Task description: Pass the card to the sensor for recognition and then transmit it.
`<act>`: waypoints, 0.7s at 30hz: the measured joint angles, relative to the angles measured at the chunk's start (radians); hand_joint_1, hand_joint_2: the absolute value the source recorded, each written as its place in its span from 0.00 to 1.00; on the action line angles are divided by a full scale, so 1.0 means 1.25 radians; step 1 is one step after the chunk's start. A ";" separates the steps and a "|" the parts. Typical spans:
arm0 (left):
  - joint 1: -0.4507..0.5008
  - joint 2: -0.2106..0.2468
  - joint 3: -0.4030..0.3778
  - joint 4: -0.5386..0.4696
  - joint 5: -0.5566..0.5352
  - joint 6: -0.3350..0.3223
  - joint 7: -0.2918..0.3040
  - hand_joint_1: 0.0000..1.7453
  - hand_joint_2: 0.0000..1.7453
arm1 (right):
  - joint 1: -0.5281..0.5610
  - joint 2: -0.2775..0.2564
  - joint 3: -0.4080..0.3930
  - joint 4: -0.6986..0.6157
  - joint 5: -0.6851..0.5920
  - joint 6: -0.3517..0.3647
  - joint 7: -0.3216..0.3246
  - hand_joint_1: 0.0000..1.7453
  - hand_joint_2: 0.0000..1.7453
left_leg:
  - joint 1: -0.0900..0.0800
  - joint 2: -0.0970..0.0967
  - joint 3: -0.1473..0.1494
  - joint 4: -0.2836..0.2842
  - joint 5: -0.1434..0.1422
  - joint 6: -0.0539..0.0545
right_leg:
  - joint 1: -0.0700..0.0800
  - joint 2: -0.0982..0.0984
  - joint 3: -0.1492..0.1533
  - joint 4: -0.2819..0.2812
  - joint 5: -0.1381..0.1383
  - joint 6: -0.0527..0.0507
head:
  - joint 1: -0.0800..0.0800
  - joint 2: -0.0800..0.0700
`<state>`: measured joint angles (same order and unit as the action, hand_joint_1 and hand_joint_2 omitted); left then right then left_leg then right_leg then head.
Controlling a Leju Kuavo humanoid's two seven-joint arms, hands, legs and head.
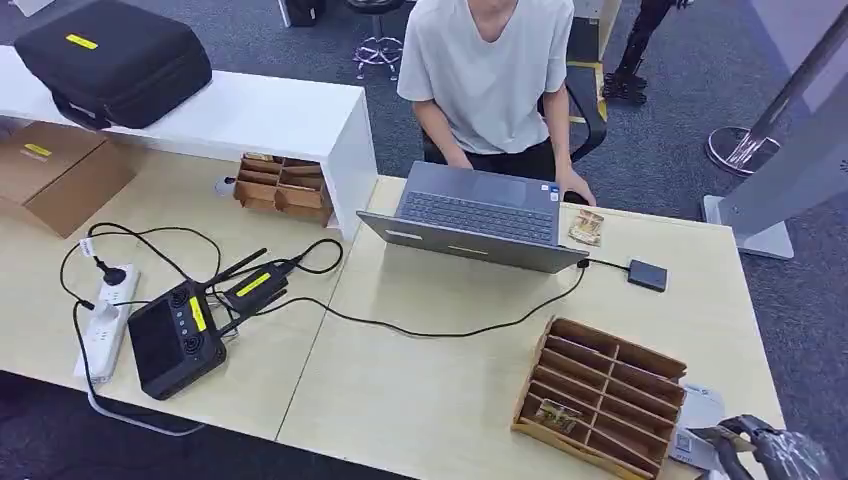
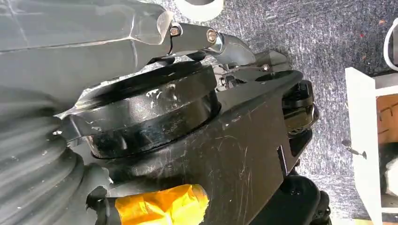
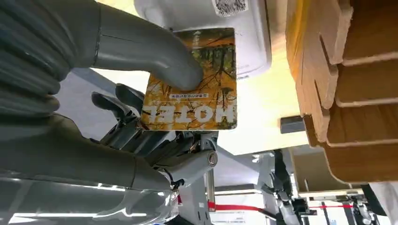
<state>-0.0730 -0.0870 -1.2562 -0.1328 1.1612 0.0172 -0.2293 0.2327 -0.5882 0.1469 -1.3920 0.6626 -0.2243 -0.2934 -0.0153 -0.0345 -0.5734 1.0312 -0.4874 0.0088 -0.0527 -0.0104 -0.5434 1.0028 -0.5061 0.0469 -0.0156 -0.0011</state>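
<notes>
Right wrist view: right hand [image 3: 141, 93] pinching card [image 3: 197, 89].

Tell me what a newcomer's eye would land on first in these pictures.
First, the orange hotel card pinched under the thumb of the right hand, held close to the white sensor at the table's near right corner. Next, the wooden slotted rack beside it, and across the table a person at an open laptop.
</notes>
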 joint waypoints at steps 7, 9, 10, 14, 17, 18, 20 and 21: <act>0.000 0.000 0.000 0.000 -0.001 0.000 0.000 0.00 1.00 | -0.010 0.000 0.009 0.005 0.005 0.005 0.000 1.00 1.00 | 0.000 0.001 0.001 0.000 0.000 0.000 | 0.000 0.001 0.001 0.000 0.000 0.000 | 0.000 0.000; 0.000 0.000 0.000 0.000 -0.003 -0.001 0.000 0.00 1.00 | -0.019 -0.002 0.012 0.005 0.013 0.005 0.000 1.00 1.00 | 0.000 0.001 0.001 0.000 0.000 0.000 | 0.000 0.001 0.002 0.000 0.000 0.000 | 0.000 0.000; 0.000 0.000 0.000 0.000 -0.004 -0.001 0.000 0.00 1.00 | -0.025 -0.004 0.013 0.005 0.016 0.005 -0.001 1.00 1.00 | 0.000 0.001 0.001 0.000 0.000 0.000 | 0.000 0.001 0.002 0.000 0.001 0.000 | 0.000 0.000; 0.000 0.000 0.000 0.000 -0.005 -0.001 0.000 0.00 1.00 | -0.041 -0.012 0.019 0.005 0.023 0.013 0.000 1.00 1.00 | 0.000 0.001 0.001 0.000 0.000 0.000 | 0.000 0.001 0.002 0.000 0.001 0.000 | 0.000 0.000; 0.000 0.000 0.000 0.000 -0.005 -0.001 0.000 0.00 1.00 | -0.045 -0.013 0.026 0.005 0.023 0.013 0.000 1.00 1.00 | 0.000 0.001 0.001 0.000 0.000 0.000 | 0.000 0.001 0.002 0.000 0.001 0.000 | 0.000 0.000; 0.000 0.000 0.000 0.000 -0.005 -0.001 0.000 0.00 1.00 | -0.046 -0.013 0.027 0.005 0.023 0.013 0.000 1.00 1.00 | 0.000 0.001 0.001 0.000 0.000 0.000 | 0.000 0.001 0.002 0.000 0.001 0.000 | 0.000 0.000; 0.000 0.000 0.000 0.000 -0.005 -0.001 0.000 0.00 1.00 | -0.047 -0.013 0.028 0.005 0.023 0.013 0.000 1.00 1.00 | 0.000 0.001 0.001 0.000 0.000 0.000 | 0.000 0.001 0.002 0.000 0.001 0.000 | 0.000 0.000; 0.000 0.000 0.000 0.000 -0.005 -0.001 0.000 0.00 1.00 | -0.047 -0.013 0.028 0.005 0.024 0.012 0.000 1.00 1.00 | 0.000 0.001 0.001 0.000 0.000 0.000 | 0.000 0.001 0.002 0.000 0.001 0.000 | 0.000 0.000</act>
<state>-0.0730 -0.0866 -1.2562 -0.1324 1.1551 0.0164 -0.2293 0.1734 -0.6050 0.1824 -1.3859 0.6924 -0.2094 -0.2937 -0.0153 -0.0331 -0.5728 1.0312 -0.4873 0.0087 -0.0526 -0.0087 -0.5411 1.0028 -0.5051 0.0466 -0.0156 -0.0011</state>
